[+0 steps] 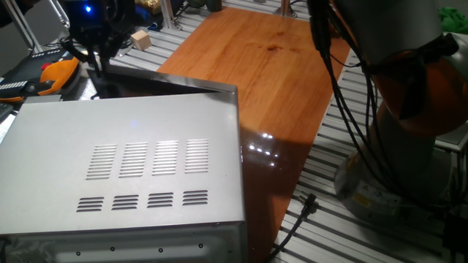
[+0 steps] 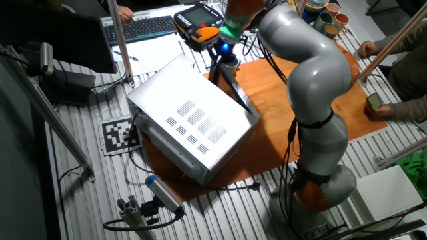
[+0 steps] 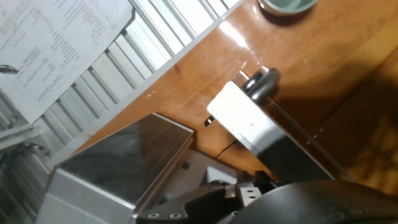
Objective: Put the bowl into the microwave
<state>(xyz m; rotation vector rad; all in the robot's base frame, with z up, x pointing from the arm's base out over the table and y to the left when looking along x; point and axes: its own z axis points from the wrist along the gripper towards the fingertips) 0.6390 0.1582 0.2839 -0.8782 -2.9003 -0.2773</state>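
1. Gripper (image 2: 223, 55) first: it hangs at the far front corner of the microwave (image 2: 193, 123), high above the worktop (image 1: 270, 66). Something is most likely held between its fingers. The hand view shows only dark parts of it along the bottom edge, so we cannot tell what the nearly closed fingers hold.
2. Just beside it, a white block with a metal handle (image 3: 261, 84) shows in the hand view. We take this for the door handle. A dark panel (image 2: 233, 90) stands out from the oven's front, so we judge the door to be at least partly open, though the cavity itself is hidden from us.
3. Further out, the bowl (image 3: 286, 5) sits on the wood at the very top edge of the hand view, cut off by the frame. It is apart from the gripper and outside the microwave.
4. As we read it, the task proper has not begun: the bowl is neither grasped nor lifted.
5. Left to do, in our judgement: reach the bowl, close on its wall, carry it round the door and set it inside.
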